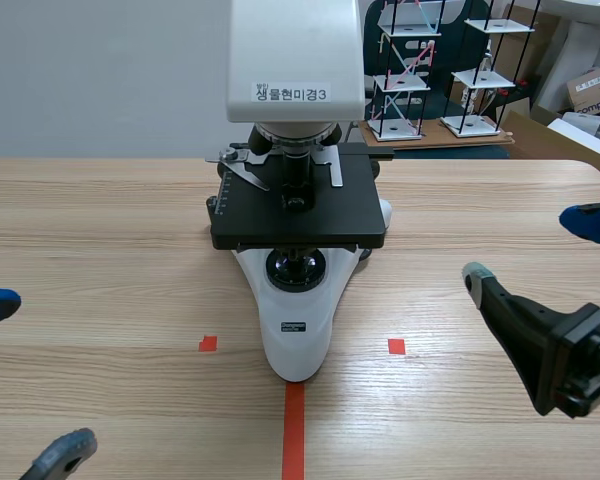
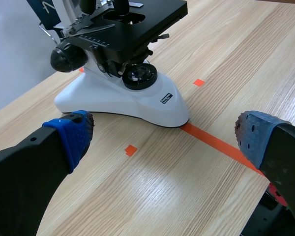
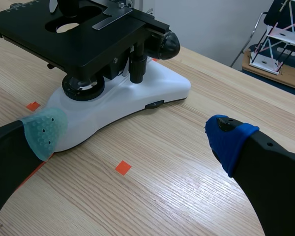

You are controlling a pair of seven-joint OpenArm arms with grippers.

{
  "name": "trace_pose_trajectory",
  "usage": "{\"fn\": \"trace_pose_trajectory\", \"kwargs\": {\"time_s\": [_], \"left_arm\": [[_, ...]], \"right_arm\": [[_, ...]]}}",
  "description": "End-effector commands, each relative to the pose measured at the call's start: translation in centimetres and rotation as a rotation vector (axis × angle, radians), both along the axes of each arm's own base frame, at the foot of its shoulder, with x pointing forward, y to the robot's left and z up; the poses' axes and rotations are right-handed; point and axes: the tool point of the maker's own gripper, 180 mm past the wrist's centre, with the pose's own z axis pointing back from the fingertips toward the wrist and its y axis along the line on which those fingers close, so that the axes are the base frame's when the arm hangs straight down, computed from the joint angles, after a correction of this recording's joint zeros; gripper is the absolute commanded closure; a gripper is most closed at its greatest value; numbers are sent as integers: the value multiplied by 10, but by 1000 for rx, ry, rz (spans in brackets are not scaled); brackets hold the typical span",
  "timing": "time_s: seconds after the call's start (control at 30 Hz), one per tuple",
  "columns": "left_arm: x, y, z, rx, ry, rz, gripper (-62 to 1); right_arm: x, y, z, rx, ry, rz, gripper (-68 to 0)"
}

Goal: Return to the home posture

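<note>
Both empty, spread wide: left pincer (image 2: 162,135), right pincer (image 3: 135,133); white-and-black microscope (image 1: 298,325) stood between them at twelve o'clock, touching neither.

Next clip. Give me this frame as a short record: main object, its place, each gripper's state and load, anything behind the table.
object: microscope, white base, black stage
place: middle of the wooden table, base front meets the orange-red tape line
left gripper: fingers open, empty, apart from the microscope
right gripper: fingers open, empty, apart from the microscope
behind table: rod-and-plate models, cardboard boxes
</note>
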Motion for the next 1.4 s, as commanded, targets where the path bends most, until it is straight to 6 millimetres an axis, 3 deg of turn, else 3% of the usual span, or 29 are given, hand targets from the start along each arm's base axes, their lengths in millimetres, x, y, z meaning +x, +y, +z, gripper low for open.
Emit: {"fn": "trace_pose_trajectory", "kwargs": {"time_s": [0.0,1.37], "left_arm": [[-1,-2,6,-29,-12,0,-609],[-3,-9,12,-31,-13,-9,-594]], "right_arm": [[2,0,6,16,-24,-3,-621],[2,0,6,16,-24,-3,-621]]}}
